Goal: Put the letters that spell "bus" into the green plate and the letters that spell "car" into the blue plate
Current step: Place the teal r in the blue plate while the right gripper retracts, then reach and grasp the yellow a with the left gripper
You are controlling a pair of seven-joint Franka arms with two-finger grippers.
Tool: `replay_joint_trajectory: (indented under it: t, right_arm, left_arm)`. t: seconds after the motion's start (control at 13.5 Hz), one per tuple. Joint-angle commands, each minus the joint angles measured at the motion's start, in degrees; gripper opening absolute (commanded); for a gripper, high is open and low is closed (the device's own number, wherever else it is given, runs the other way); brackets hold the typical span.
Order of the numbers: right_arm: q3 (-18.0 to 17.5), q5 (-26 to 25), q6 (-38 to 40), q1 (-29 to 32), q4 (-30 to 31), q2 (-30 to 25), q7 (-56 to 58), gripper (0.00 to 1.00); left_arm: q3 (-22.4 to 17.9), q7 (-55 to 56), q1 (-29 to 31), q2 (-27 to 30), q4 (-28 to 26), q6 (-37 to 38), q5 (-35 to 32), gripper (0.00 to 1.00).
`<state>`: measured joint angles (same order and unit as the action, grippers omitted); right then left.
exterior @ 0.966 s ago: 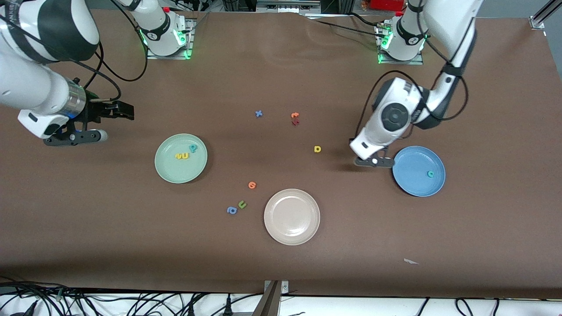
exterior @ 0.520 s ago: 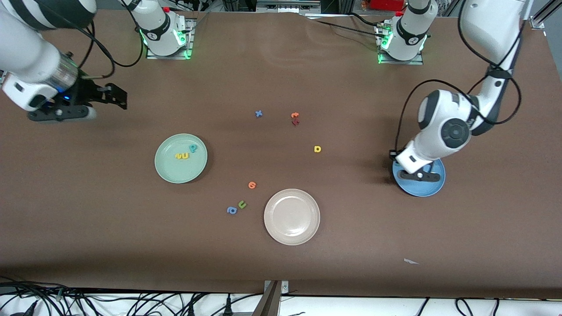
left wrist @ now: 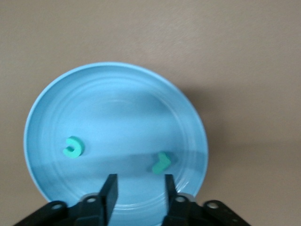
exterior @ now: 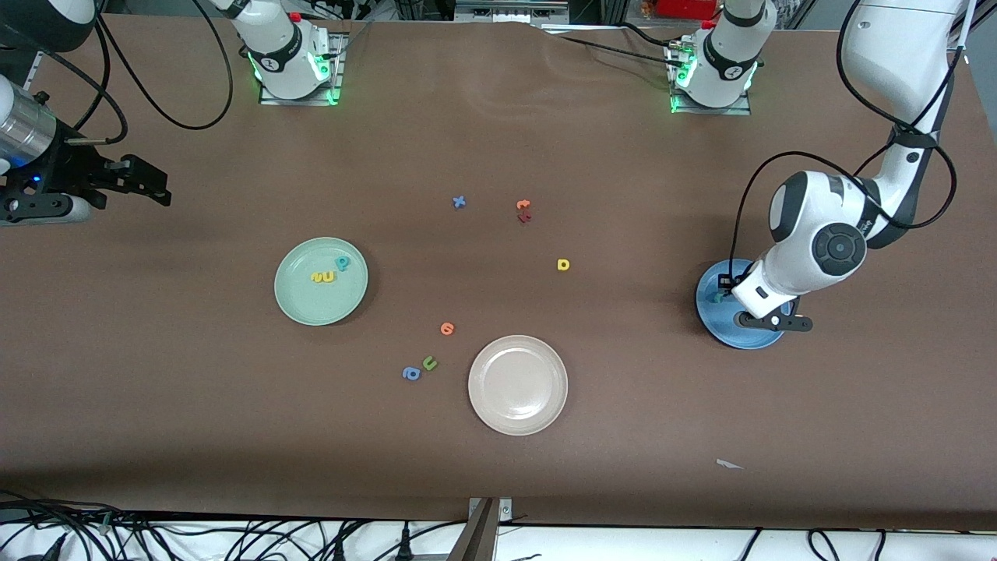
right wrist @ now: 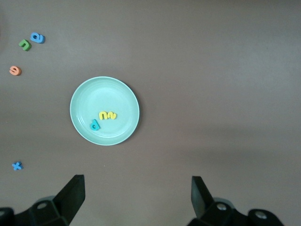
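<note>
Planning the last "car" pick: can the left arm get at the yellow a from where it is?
Probably yes. The yellow a lies alone on bare table, nothing touching it, between the blue plate and the orange and dark red letters. The left gripper, open and empty, hangs over that plate.

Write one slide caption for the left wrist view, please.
Left pincer, open, over the blue plate holding teal c and teal r.

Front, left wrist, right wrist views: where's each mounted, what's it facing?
Front: high across the table, facing both arms; left gripper over the blue plate.
Left wrist: looks down on blue plate, own fingers open.
Right wrist: looks down on green plate, fingers wide.
Shared: front also shows green plate.
</note>
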<state>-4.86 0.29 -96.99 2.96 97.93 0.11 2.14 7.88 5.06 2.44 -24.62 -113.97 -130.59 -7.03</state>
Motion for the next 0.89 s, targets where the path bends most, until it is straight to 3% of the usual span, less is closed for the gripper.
replay_joint_trajectory:
  t: [0.0,0.45,0.82]
  right_arm:
    - [0.20,0.23,-2.76,-0.50,-1.52,0.59,0.59,1.00]
    - [-0.06,0.33,-5.32,-0.58,-1.52,1.82,0.41,1.00]
    - [0.03,-0.38,-5.32,-0.49,-1.52,1.91,1.03,1.00]
  left_arm:
    - [1.60,3.10,-1.29,-0.69,1.56,0.95,-1.15,0.95]
    - [12.06,19.01,-4.19,-1.65,0.68,0.60,-1.23,0.94]
    - [12.33,32.44,-13.33,-3.23,-1.08,-5.02,-1.23,0.92]
